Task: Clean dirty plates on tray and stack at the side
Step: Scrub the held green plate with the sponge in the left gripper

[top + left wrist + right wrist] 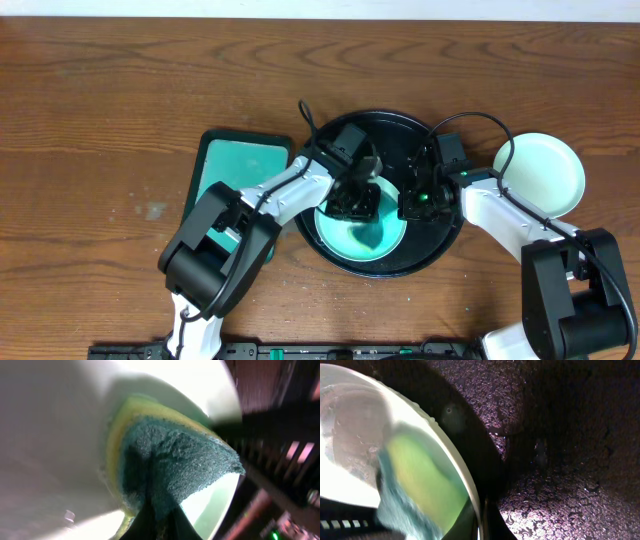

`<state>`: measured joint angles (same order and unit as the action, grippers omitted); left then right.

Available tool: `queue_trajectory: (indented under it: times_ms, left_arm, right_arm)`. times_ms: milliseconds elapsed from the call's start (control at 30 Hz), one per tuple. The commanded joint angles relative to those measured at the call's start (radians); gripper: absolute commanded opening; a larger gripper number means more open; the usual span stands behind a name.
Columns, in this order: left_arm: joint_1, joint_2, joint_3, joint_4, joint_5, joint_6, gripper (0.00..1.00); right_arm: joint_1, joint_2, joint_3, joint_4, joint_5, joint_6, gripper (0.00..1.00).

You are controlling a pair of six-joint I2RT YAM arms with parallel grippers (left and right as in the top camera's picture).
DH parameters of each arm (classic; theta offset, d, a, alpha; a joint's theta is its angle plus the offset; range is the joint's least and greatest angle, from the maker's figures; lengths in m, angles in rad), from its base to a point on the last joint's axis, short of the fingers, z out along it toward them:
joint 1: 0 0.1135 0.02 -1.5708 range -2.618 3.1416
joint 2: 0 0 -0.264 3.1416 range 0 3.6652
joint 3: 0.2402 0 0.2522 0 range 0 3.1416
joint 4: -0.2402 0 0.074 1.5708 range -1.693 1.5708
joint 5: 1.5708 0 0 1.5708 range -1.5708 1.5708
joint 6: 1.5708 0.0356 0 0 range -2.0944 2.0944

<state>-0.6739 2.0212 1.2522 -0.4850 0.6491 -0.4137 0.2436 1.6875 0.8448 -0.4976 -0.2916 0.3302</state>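
Note:
On the black tray [392, 122] lies a pale mint plate [343, 240]. My left gripper [355, 205] is over this plate, shut on a yellow sponge with a teal scouring face [175, 465]. The sponge presses against the plate's inner surface [50, 435]. My right gripper [412, 205] is at the plate's right edge. In the right wrist view its jaws [481, 510] are shut on the plate's rim [451, 452], with the blurred sponge [420, 480] inside and the wet tray [560, 435] beside it. A second, clean-looking plate [545, 170] rests on the table right of the tray.
A rectangular dark-framed pad with a teal surface [240, 165] lies on the wooden table left of the tray, partly under my left arm. Cables loop over the tray's far rim.

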Motion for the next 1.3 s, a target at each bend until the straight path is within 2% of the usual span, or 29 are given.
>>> queue_trajectory:
  times_ms: [0, 133, 300, 333, 600, 700, 767, 867, 967, 1033, 1167, 1267]
  left_arm:
    - [-0.023, 0.045, -0.036, -0.156, -0.095, -0.066, 0.08]
    - [0.037, 0.015, -0.017, -0.251, -0.337, -0.135, 0.07]
    - [0.088, -0.008, 0.019, -0.327, -0.596, -0.125, 0.07]
    - [0.104, -0.010, 0.023, -0.325, -0.669, -0.076, 0.07]
    - [0.109, -0.010, 0.035, -0.329, -0.973, -0.066, 0.07]
    - [0.109, -0.010, 0.051, -0.332, -1.007, -0.066, 0.07]
    - [0.108, -0.010, 0.054, -0.297, -0.955, -0.059, 0.07]
    - [0.106, -0.003, 0.051, -0.212, -0.770, -0.002, 0.07]
    - [0.106, 0.008, 0.036, -0.103, -0.530, 0.002, 0.07]
    - [0.096, 0.036, 0.031, -0.008, -0.260, 0.002, 0.07]
    - [0.046, 0.088, 0.031, 0.078, -0.083, 0.002, 0.07]
    - [0.004, 0.117, 0.031, 0.090, -0.023, 0.002, 0.07]
  right_arm:
    - [0.000, 0.020, -0.011, 0.005, 0.115, 0.032, 0.01]
    - [0.000, 0.020, -0.011, 0.002, 0.115, 0.032, 0.01]
    - [0.000, 0.020, -0.011, -0.003, 0.115, 0.032, 0.01]
    - [-0.001, 0.020, -0.011, 0.000, 0.115, 0.032, 0.01]
    - [0.000, 0.020, -0.011, 0.000, 0.116, 0.032, 0.01]
    - [0.000, 0.020, -0.011, -0.004, 0.127, 0.032, 0.01]
    - [0.000, 0.020, -0.011, -0.005, 0.127, 0.032, 0.01]
    - [0.000, 0.020, -0.011, -0.004, 0.130, 0.032, 0.01]
    - [0.000, 0.020, -0.011, -0.004, 0.130, 0.032, 0.01]
    - [0.000, 0.020, -0.011, -0.008, 0.130, 0.032, 0.01]
    - [0.000, 0.020, -0.011, -0.011, 0.130, 0.032, 0.01]
    - [0.000, 0.020, -0.011, -0.011, 0.130, 0.032, 0.01]
